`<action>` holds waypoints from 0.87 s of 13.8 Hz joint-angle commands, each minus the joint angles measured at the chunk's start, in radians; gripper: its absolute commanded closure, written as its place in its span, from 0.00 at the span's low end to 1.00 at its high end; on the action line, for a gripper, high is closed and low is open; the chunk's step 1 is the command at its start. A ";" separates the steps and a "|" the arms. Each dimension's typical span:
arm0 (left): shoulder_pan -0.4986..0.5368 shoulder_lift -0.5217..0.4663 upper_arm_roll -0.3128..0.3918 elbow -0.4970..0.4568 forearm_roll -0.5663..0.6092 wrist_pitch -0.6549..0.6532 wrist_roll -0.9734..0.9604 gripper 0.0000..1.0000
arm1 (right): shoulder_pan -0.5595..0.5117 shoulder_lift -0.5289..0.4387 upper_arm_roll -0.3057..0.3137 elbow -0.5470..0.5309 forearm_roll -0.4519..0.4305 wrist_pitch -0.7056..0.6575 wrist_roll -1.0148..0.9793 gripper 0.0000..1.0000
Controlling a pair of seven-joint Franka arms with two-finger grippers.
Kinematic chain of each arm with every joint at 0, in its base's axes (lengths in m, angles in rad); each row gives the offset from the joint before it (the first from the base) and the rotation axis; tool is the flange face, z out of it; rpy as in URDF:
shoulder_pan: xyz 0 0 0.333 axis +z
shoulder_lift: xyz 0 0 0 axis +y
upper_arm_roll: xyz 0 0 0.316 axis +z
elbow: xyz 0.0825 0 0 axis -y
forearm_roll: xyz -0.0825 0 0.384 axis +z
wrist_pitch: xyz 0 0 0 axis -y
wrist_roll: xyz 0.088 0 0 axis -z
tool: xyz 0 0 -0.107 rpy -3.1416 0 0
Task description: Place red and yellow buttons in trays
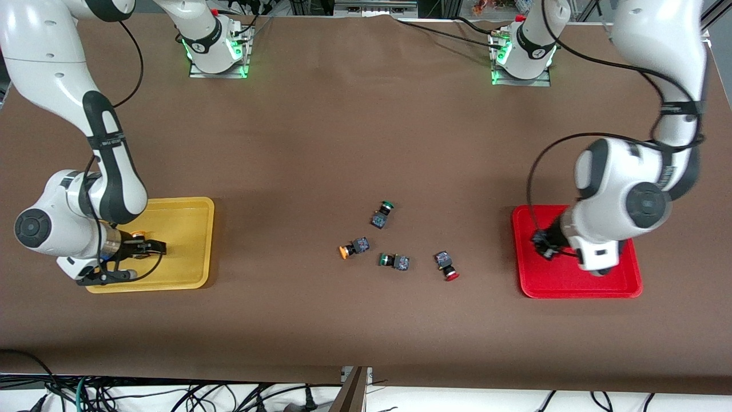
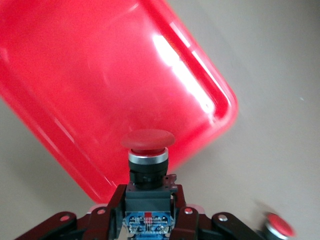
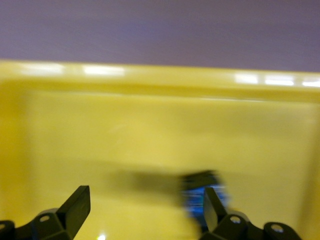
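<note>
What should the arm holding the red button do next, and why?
Probably lower and let go. The left gripper is shut on a red button over the red tray, so it likely only needs setting down inside.

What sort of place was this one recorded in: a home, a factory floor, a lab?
Most likely a robotics lab or test bench: two arms bolted to a table under a brown cover, loose cables along its near edge, and push-button switches laid out between a yellow tray and a red tray.
</note>
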 commanded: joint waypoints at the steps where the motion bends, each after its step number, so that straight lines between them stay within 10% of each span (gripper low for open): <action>1: 0.087 -0.047 -0.018 -0.073 0.012 0.026 0.347 1.00 | 0.025 -0.033 0.081 -0.007 0.008 -0.032 0.216 0.00; 7: 0.122 -0.016 -0.019 -0.313 0.012 0.404 0.860 1.00 | 0.274 -0.033 0.111 0.039 -0.058 -0.024 0.855 0.00; 12: 0.102 0.047 -0.035 -0.318 0.014 0.448 0.970 1.00 | 0.439 0.045 0.111 0.162 -0.121 -0.002 1.345 0.00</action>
